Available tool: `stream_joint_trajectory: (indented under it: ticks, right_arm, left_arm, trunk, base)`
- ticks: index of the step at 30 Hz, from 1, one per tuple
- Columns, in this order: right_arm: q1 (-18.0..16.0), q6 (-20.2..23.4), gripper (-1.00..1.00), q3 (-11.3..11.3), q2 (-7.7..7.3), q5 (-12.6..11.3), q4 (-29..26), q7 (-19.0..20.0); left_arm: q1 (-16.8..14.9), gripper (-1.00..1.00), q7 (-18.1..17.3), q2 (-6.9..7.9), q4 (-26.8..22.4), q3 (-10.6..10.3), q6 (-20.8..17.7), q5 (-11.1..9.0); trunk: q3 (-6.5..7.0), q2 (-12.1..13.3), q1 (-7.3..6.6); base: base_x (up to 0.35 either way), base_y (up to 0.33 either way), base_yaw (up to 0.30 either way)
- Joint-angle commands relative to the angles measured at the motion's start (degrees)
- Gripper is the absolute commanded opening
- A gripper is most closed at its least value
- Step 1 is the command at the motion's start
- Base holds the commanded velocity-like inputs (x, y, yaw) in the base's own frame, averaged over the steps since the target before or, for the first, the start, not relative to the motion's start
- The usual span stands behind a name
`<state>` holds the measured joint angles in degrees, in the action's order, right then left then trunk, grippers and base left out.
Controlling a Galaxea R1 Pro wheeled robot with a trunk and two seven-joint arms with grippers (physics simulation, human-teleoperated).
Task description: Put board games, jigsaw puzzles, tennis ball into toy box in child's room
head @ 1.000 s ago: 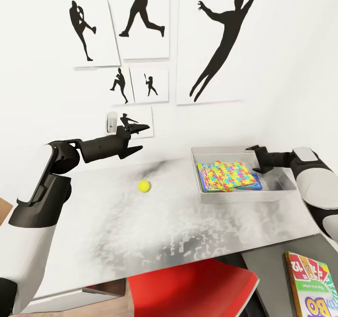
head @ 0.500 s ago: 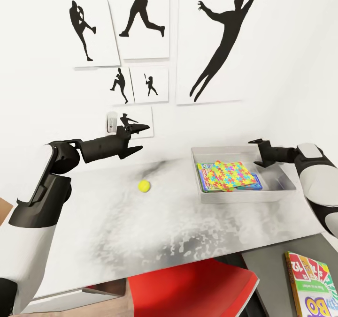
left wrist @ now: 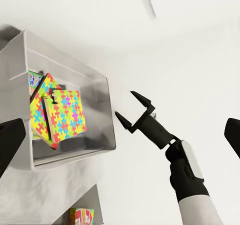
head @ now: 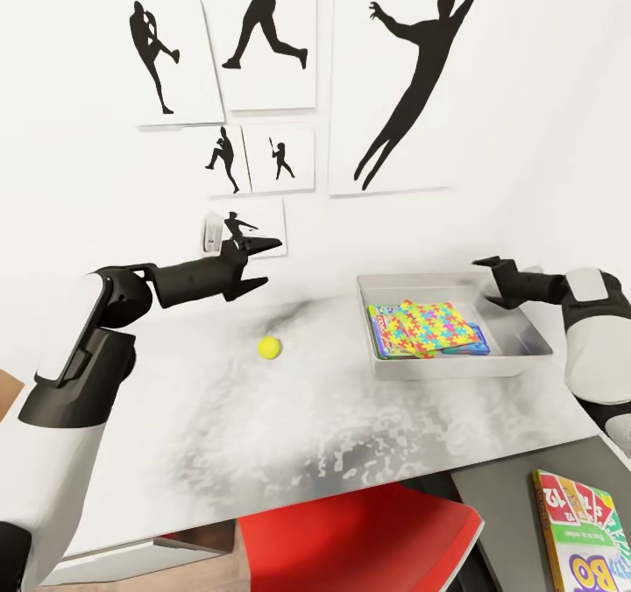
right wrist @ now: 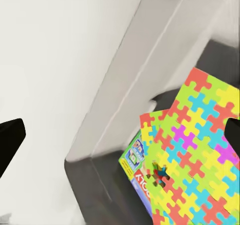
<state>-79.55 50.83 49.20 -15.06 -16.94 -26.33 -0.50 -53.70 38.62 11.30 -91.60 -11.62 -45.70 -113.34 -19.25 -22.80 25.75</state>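
Red-green "BO" board game point(head: 585, 531) on dark grey surface beside table point(head: 263, 434), rest unreadable.

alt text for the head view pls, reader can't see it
A grey toy box on the table holds jigsaw puzzles; the open right hand hovers above it. A tennis ball lies near the open left hand.

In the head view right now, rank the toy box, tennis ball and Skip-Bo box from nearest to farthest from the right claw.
1. Toy box, just below the open right claw.
2. Tennis ball, on the table towards the left arm.
3. Skip-Bo box, at the near right corner.
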Motion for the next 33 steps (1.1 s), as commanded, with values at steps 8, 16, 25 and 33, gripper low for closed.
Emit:
stream_joint_trajectory:
  ticks: [8, 16, 25, 33]
  right_arm:
    - [5.2, 1.2, 1.0, -3.8, 0.18, 0.0, -6.5, 9.2]
    - [11.5, 1.6, 1.0, -12.5, 0.08, -0.1, -16.1, 22.2]
    - [17.7, 1.6, 1.0, -18.1, 0.13, -0.1, -25.4, 31.1]
    - [20.2, 2.0, 1.0, -19.7, 0.11, -0.1, -31.5, 33.4]
  left_arm:
    - [0.5, 1.0, 1.3, 0.23, 0.0, -2.1, 0.2, 1.4]
    - [1.0, 1.0, 2.2, 0.24, 0.0, -3.3, 0.3, 4.5]
    - [2.5, 1.0, 2.5, 0.36, 0.1, -3.7, 0.3, 6.0]
    - [3.6, 1.0, 2.6, 0.47, 0.2, -3.8, 0.3, 6.4]
  trunk:
    - [-0.1, -0.1, 0.03]
    - [-0.1, -0.1, 0.03]
    - [-0.1, -0.1, 0.03]
    - [-0.1, -0.1, 0.03]
  base:
    - [0.0, 0.0, 0.0]
    - [0.0, 0.0, 0.0]
    - [0.0, 0.0, 0.0]
    - [0.0, 0.0, 0.0]
